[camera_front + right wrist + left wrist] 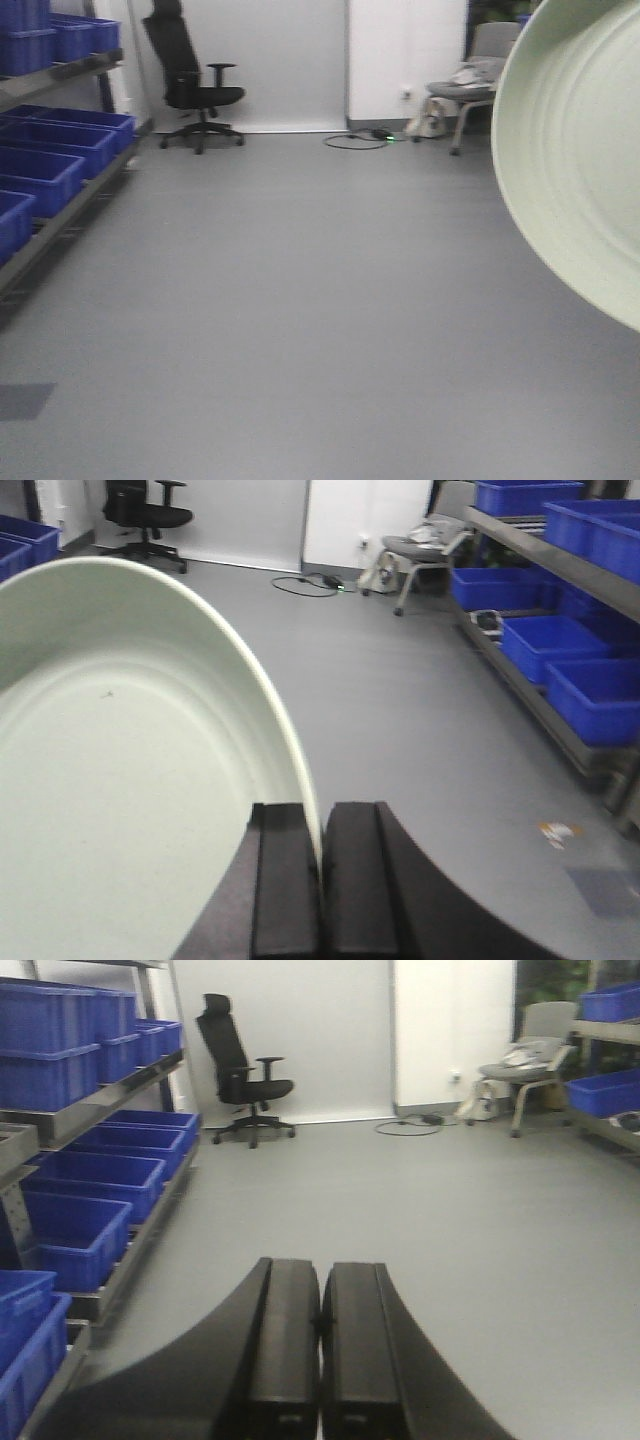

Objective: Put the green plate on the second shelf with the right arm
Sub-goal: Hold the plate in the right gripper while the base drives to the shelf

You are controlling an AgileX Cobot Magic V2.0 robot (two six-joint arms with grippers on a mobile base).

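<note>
A grey floor [300,300] meets a white wall [290,60], with a black office chair [195,85] and shelved blue bins [45,165].

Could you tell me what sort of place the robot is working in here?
Probably a storeroom or lab: blue bins on metal shelving line both sides, plus a grey floor and an office chair.
</note>
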